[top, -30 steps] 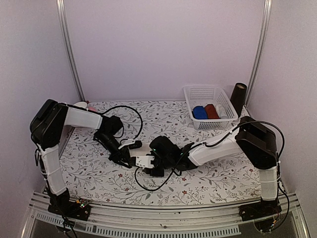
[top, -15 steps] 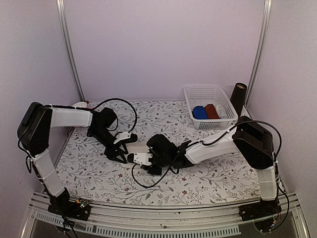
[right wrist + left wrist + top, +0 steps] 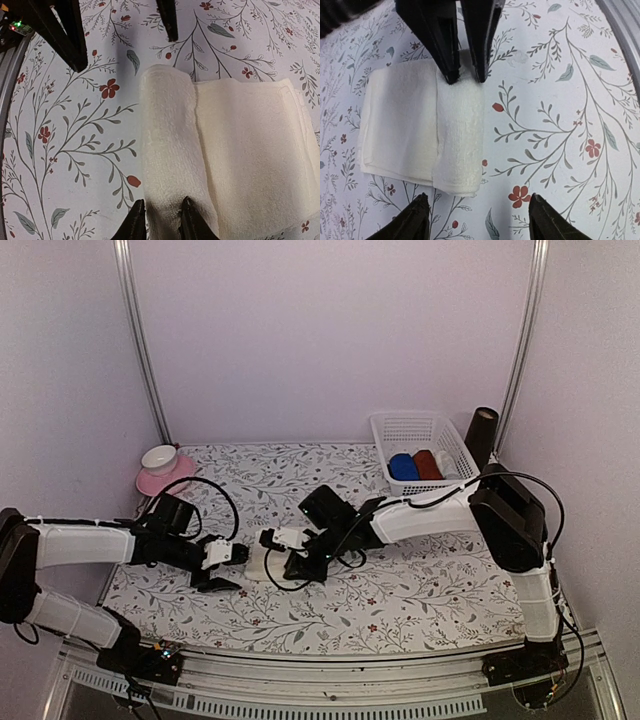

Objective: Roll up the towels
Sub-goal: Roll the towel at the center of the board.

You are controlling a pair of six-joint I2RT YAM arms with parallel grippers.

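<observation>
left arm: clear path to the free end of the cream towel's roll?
Probably yes: the left gripper is open, facing that end of the cream towel with nothing between; the right gripper pinches only the far end.

Table point(image 3: 420, 590): contents by position.
Towel point(image 3: 256, 562) left of centre, toward the near edge, with its rolled part on the near side and its flat part behind. Left gripper point(image 3: 228, 568) just to the towel's left, right gripper point(image 3: 285, 562) at its right end. Basket point(image 3: 383, 445) in the far right corner, holding a left roll point(image 3: 403, 466) and a right roll point(image 3: 427, 463) side by side. Cup point(image 3: 482, 438) just right of the basket. Bowl point(image 3: 160, 457) on a plate point(image 3: 150, 483) at the far left corner.
</observation>
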